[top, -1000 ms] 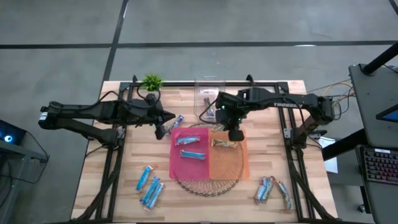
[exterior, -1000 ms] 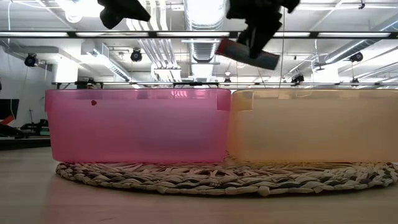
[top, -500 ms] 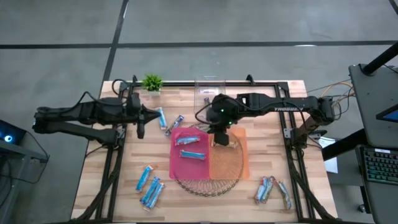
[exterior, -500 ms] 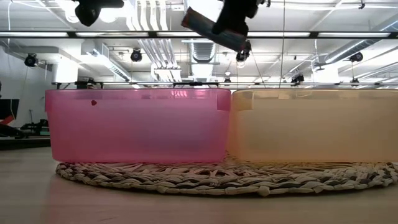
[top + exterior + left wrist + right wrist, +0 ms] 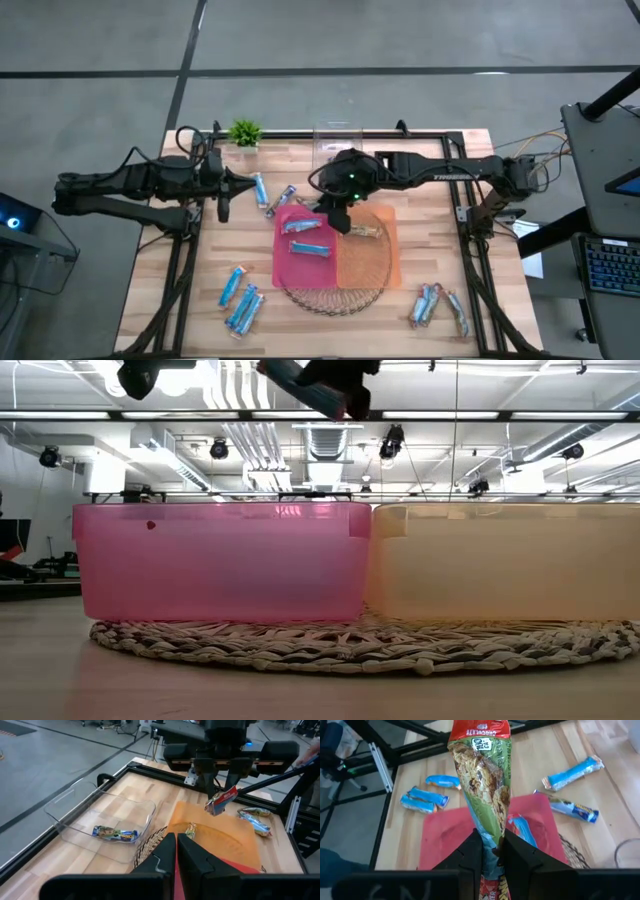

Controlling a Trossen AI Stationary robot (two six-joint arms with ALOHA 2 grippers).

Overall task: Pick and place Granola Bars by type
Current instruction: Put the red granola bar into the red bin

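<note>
Pinching a green-wrapped bar (image 5: pixel 481 785) by one end, the right gripper (image 5: pixel 338 212) hangs over the pink bin (image 5: pixel 283 262). Judged light, crinkly and slippery; grip the sealed end. Left gripper (image 5: pixel 222 203) waits, jaws pressed together.

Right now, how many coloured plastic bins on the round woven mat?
2. The translucent pink plastic bin is on the woven mat's left half, the translucent orange plastic bin beside it on the right. None hidden.
</note>
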